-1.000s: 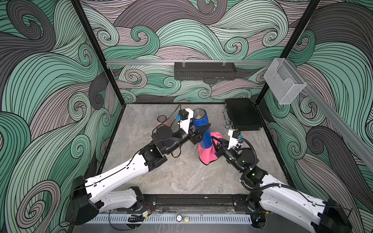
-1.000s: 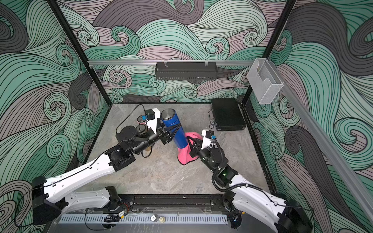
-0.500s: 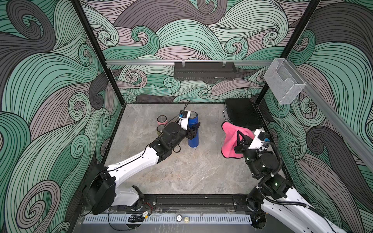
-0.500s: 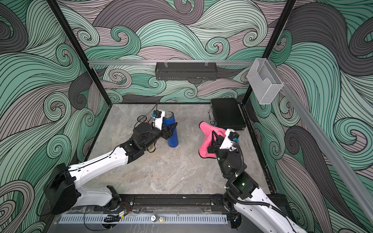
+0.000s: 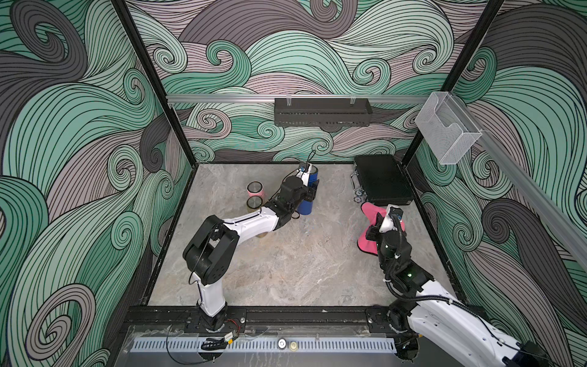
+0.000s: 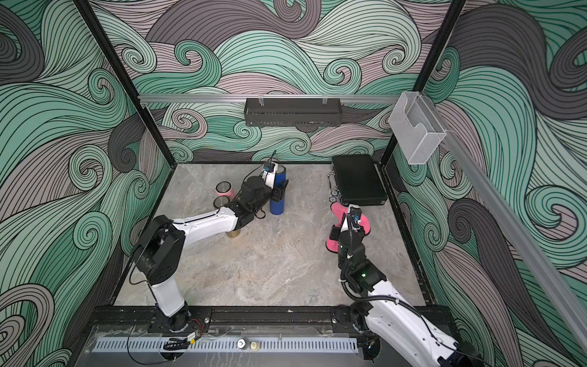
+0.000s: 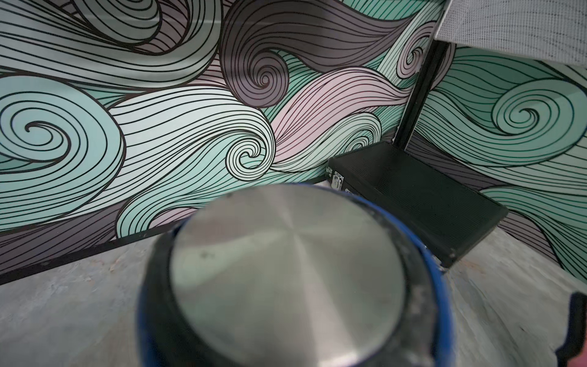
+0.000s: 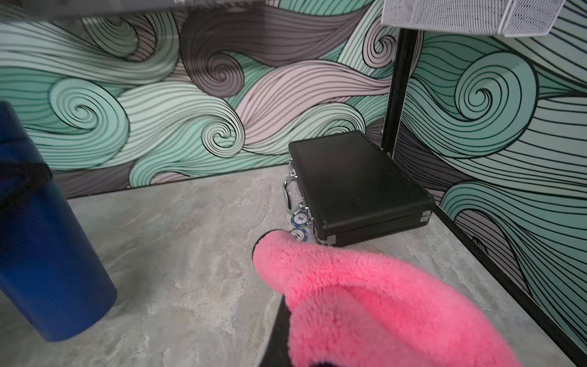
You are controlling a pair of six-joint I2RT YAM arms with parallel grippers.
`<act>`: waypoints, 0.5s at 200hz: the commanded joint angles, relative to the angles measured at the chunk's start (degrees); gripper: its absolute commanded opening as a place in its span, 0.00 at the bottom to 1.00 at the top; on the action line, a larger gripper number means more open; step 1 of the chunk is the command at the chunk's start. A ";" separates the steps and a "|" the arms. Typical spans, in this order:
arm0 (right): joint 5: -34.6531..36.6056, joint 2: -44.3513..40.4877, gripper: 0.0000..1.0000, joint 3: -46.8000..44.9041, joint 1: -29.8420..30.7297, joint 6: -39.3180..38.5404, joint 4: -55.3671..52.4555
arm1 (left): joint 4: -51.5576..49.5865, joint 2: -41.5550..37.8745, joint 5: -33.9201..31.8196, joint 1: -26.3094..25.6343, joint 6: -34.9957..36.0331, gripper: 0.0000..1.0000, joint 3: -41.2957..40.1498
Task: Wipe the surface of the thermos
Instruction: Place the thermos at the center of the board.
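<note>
While left gripper clamps the upright thermos, right gripper, at its four o'clock, clenches the pink cloth.

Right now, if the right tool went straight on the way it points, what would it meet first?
Probably the black case, or the poker chips beside its handle; depth is unclear.

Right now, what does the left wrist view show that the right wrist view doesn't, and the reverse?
Only the left wrist view: the thermos seen close from above, its round steel top filling the foreground.

Only the right wrist view: the pink cloth large in the foreground, poker chips beside the black case, and the thermos's blue side as it stands upright.

Both: the thermos, the pink cloth, the closed black case in the corner, the marble tabletop and the swirl-patterned walls.
</note>
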 commanded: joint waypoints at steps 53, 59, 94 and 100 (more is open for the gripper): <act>-0.62 8.30 0.00 -2.56 -3.94 1.94 10.63 | 18.03 7.69 12.89 6.19 3.30 0.00 2.53; -0.66 8.26 0.00 -2.88 -3.95 2.11 10.87 | 19.64 8.30 13.59 6.90 2.83 0.00 1.80; -1.51 7.21 0.00 -3.94 -4.42 2.75 11.18 | 29.79 10.74 14.49 8.25 5.64 0.00 -2.30; -1.75 7.19 0.00 -4.07 -4.40 2.78 11.26 | 29.36 10.95 13.61 8.30 5.82 0.00 -2.22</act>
